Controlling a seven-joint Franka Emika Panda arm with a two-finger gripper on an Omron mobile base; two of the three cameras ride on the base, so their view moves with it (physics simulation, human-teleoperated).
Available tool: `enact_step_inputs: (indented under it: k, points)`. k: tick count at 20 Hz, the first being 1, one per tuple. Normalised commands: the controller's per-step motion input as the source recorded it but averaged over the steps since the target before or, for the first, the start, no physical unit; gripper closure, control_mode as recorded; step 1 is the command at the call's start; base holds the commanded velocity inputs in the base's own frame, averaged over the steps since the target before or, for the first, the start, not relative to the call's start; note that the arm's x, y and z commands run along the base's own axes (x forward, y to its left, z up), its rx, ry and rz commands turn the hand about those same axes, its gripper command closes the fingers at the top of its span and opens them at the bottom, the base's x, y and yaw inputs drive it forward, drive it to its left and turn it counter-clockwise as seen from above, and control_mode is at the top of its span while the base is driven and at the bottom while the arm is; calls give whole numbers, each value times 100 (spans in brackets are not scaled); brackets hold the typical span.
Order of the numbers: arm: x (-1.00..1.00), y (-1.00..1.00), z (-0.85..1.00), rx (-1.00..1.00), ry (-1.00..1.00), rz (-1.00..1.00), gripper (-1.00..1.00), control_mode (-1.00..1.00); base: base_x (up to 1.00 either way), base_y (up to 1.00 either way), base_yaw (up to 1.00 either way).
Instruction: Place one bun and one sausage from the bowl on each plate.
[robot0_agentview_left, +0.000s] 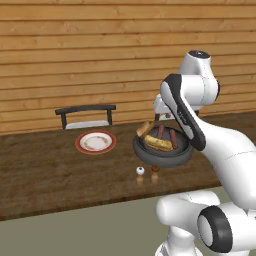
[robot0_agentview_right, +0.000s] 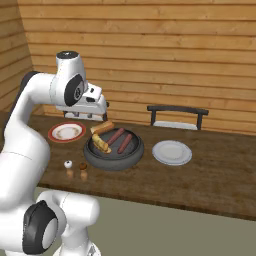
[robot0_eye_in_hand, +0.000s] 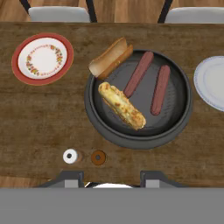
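— dark grey round thick-rimmed bowl (robot0_eye_in_hand: 139, 131) sits centre frame; we see two brown sausages (robot0_eye_in_hand: 138, 73) and a bun inside.
— our two-finger gripper (robot0_eye_in_hand: 112, 177), bottom edge: parted, holding nothing.

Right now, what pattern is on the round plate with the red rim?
The red-rimmed round plate has a white centre ringed by small flowers, clearest in the hand view.

Bowl (robot0_agentview_left: 162, 150) w/ buns (robot0_agentview_left: 157, 144) & sausages (robot0_agentview_left: 173, 138) right of red-rimmed plate (robot0_agentview_left: 95, 142) on table (robot0_agentview_left: 45, 170).
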Motion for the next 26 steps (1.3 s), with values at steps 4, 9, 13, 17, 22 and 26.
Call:
enact_step_inputs:
  k: [4,9,13,17,22,26]
  points:
    - [8,0,-19,0,0,0,-100,-100,0,0,0]
    - [7,-25,-78,0,6,4,-100,-100,0,0,0]
    - [2,-6,-58,6,0,27,-100,-100,0,0,0]
    - [22,23,-37,0,2,38,-100,-100,0,0,0]
    - [29,12,-44,-1,1,29,-100,-100,0,0,0]
    - [40,-4,-42,-1,0,2,-100,-100,0,0,0]
